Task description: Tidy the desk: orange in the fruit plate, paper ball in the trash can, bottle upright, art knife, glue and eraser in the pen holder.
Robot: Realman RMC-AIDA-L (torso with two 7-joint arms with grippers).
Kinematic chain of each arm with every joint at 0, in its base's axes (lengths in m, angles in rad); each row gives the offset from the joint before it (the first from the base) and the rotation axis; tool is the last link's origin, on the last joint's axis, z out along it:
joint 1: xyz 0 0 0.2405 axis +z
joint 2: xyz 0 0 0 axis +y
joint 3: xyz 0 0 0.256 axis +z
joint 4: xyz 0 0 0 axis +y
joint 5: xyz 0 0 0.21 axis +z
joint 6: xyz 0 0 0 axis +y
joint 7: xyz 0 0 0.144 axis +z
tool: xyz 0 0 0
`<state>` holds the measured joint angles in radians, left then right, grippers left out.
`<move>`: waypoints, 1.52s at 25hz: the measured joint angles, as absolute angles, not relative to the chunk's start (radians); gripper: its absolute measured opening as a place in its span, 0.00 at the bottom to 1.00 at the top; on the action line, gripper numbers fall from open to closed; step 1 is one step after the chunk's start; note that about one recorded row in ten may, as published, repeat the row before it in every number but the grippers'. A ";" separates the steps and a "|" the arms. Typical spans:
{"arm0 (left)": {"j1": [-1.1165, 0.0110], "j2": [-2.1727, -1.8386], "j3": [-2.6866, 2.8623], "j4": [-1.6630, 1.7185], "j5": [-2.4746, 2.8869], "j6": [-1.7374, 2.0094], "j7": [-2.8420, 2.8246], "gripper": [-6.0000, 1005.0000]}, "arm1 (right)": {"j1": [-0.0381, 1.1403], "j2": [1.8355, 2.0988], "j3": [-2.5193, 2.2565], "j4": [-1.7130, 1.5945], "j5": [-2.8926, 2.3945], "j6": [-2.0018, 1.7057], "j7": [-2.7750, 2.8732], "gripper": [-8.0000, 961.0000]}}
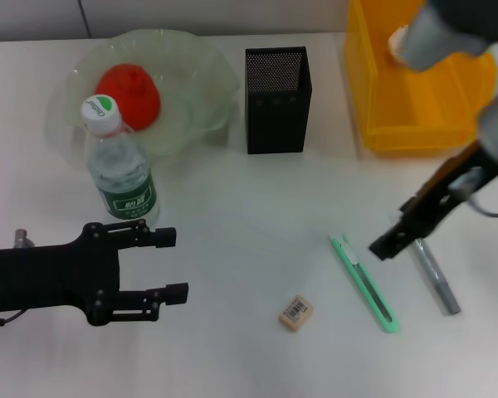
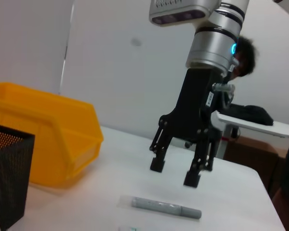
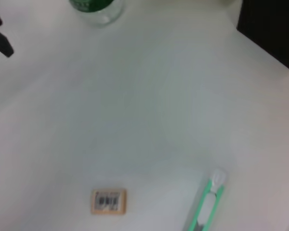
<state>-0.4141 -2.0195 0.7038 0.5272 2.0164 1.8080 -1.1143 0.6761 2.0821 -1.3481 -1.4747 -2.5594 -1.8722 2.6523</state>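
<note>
My right gripper (image 1: pixel 398 236) hangs just above the table with its two fingers spread apart and nothing between them, poised over the far end of the grey glue stick (image 1: pixel 436 276), which lies flat on the white desk (image 1: pixel 249 215); the left wrist view shows those fingers (image 2: pixel 156 165) clear of the glue stick (image 2: pixel 166 208) below them. Just beside the glue, toward my left, lies the green art knife (image 1: pixel 363 283), also flat, and further left of it sits the small eraser (image 1: pixel 295 313) with its barcode label facing up. My left gripper (image 1: pixel 153 265) hangs above the near left side of the desk, released, fingers parted and holding nothing. Just beyond it the water bottle (image 1: pixel 119 166) stands upright on its base, white cap on top, green label around it. Behind the bottle the orange (image 1: pixel 129 94) lies in the clear glass fruit plate (image 1: pixel 199 62). The black mesh pen holder (image 1: pixel 277 99) stands upright near the middle at the far side, and to its right is the yellow bin (image 1: pixel 390 124) serving as the trash can, with a pale crumpled paper ball (image 1: pixel 397 41) showing inside it, partly hidden by my right arm.
</note>
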 joint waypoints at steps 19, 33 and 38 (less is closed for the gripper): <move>-0.435 -2.044 0.700 0.520 2.026 1.759 -1.115 0.78 | 0.773 2.091 -1.715 -1.149 -2.577 -1.443 2.766 0.79; -0.425 -2.049 0.693 0.520 2.019 1.750 -1.107 0.78 | 0.767 2.093 -1.746 -1.102 -2.574 -1.411 2.771 0.36; -0.425 -2.051 0.693 0.521 2.019 1.750 -1.105 0.78 | 0.765 2.092 -1.748 -1.098 -2.574 -1.411 2.767 0.22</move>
